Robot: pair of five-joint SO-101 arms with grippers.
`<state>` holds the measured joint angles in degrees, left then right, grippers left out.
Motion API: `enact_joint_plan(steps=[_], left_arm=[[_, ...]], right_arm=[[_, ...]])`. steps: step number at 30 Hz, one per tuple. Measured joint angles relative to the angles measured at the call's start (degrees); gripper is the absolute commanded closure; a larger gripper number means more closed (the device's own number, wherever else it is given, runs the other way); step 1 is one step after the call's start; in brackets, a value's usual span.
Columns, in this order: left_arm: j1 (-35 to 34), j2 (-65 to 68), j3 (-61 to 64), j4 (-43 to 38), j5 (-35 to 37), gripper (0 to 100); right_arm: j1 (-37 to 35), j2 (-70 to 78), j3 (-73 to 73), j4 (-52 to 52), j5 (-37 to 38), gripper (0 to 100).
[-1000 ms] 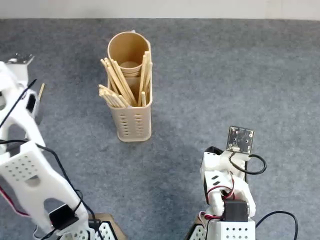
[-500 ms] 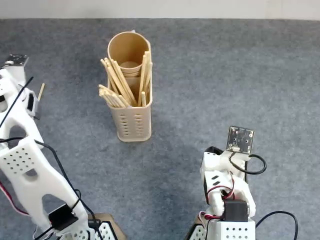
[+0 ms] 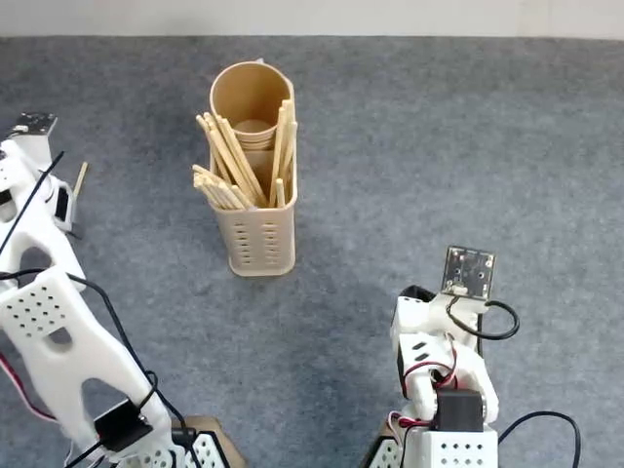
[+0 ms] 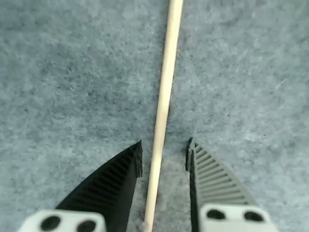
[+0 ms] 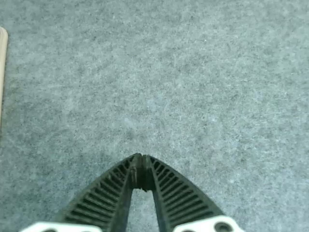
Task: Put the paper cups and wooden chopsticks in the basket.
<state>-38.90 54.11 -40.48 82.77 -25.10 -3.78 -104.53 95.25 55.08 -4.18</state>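
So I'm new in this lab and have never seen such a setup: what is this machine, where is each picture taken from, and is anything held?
These are two robot arms on a grey mat. One picture looks down from above; the other two come from cameras on each arm's wrist, looking past its jaws. In the middle stands a basket holding paper cups and chopsticks. The left arm is stretched out at the side; its jaws stand open either side of a single chopstick lying on the mat, not gripping it. The right arm sits folded, jaws shut on nothing. Nothing is held.
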Motion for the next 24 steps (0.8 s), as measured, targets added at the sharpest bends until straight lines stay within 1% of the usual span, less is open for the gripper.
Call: enact_joint_plan(steps=[2, 3, 4, 7, 11, 13, 15, 19, 24], left_arm=[[0.26, 2.20, -1.49, 0.09, 0.00, 99], [0.35, 3.08, -2.29, 0.53, 0.00, 100], [0.53, 3.69, -3.25, 1.67, -0.79, 99], [0.70, 3.69, -7.91, 6.86, -4.22, 100], [0.44, 3.69, -16.70, 14.95, -5.01, 100], [0.00, 2.99, -20.75, 17.58, -4.48, 100], [-0.18, -0.09, -22.51, 18.37, -1.58, 100], [0.44, -10.02, -21.10, 18.81, 1.85, 100], [2.81, -27.43, -10.90, 18.81, 6.51, 100]], right_arm=[[0.00, 0.00, 0.00, 0.00, 0.00, 99.4], [0.00, 0.00, 0.00, 0.00, 0.00, 99.4], [0.00, 0.00, 0.00, 0.00, 0.00, 99.4], [0.00, 0.00, 0.00, 0.00, 0.00, 99.4], [0.00, 0.00, 0.00, 0.00, 0.00, 99.4], [0.00, 0.00, 0.00, 0.00, 0.00, 99.4], [0.00, 0.00, 0.00, 0.00, 0.00, 99.4], [0.00, 0.00, 0.00, 0.00, 0.00, 99.4], [0.00, 0.00, 0.00, 0.00, 0.00, 99.4]])
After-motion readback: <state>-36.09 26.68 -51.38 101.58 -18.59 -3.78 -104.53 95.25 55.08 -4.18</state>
